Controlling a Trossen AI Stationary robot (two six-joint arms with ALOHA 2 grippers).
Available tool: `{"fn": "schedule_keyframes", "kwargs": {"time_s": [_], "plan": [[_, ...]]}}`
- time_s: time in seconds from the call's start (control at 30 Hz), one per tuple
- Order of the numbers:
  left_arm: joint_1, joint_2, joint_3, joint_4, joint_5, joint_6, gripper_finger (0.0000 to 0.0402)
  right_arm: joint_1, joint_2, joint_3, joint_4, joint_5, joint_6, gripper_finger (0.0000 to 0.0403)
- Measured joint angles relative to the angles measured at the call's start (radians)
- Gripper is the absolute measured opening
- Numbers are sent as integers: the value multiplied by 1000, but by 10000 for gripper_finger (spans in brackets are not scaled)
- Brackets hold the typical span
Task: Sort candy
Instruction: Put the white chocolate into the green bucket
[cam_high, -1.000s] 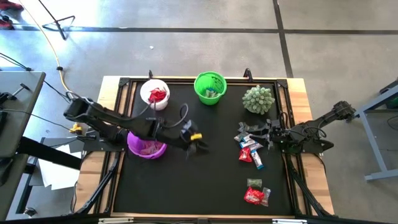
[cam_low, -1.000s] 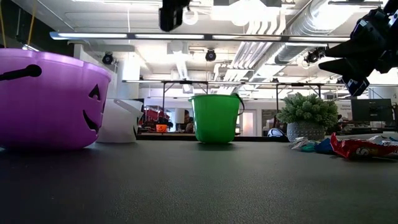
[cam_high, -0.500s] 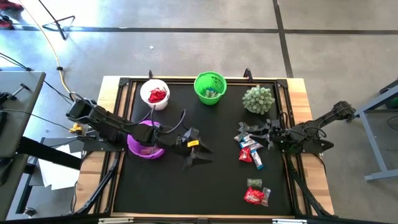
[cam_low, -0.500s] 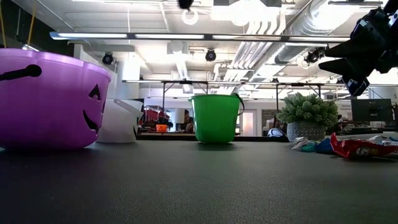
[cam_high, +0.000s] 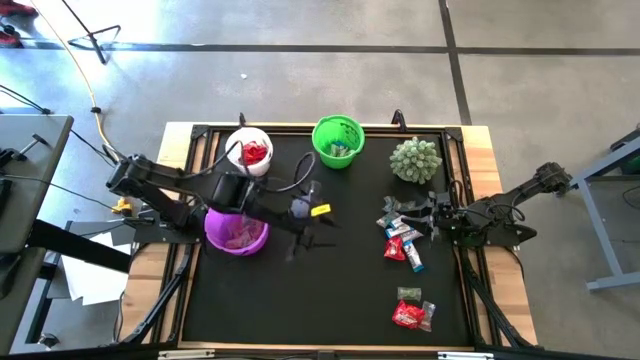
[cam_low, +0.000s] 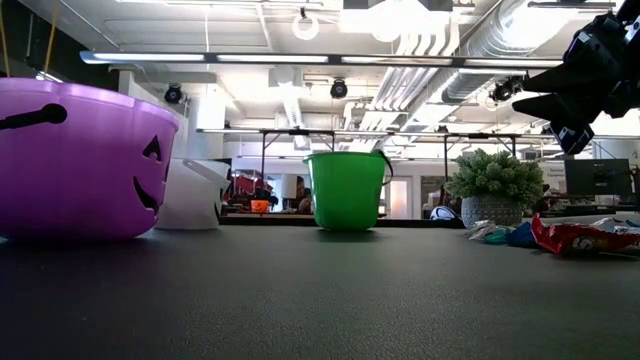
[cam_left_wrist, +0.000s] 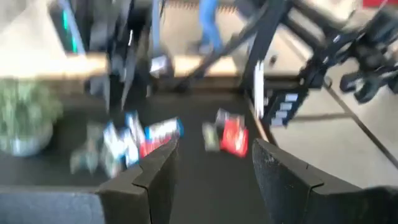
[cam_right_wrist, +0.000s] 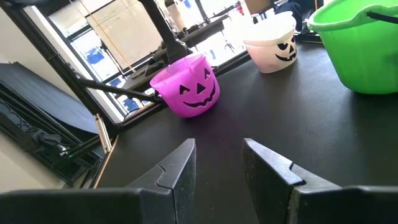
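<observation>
Left gripper (cam_high: 312, 222) open beside purple bucket (cam_high: 236, 232), right gripper (cam_high: 432, 212) over candy (cam_high: 403, 243)

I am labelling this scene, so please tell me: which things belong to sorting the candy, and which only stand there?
For the job:
- loose candy
- second candy heap
- purple bucket
- white bucket
- green bucket
- left gripper
- right gripper

Just there:
- spiky green plant ball
</observation>
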Motion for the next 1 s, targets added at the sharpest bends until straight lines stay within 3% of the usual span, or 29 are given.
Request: {"fn": "schedule_keyframes", "kwargs": {"time_s": [0.07, 0.17, 0.33, 0.47, 0.7, 0.83, 1.0], "plan": [[23, 1, 0, -86, 49, -64, 186, 0, 0, 0, 0, 3, -11, 126], [67, 2, -2, -185, 146, -104, 186, 0, 0, 0, 0, 20, -155, 126], [141, -20, -3, -238, 198, 2, 186, 0, 0, 0, 0, 31, -233, 126], [195, -68, 0, -289, 192, 44, 186, 0, 0, 0, 0, 34, -229, 126], [227, -135, -20, -367, 95, 56, 186, 0, 1, 0, 12, 60, -230, 126], [256, -181, -94, -365, 91, 51, 186, -2, 0, 0, 55, 79, -161, 126], [299, -306, -261, -304, 99, -13, 186, -21, 0, 0, 164, 227, -115, 126]]}}
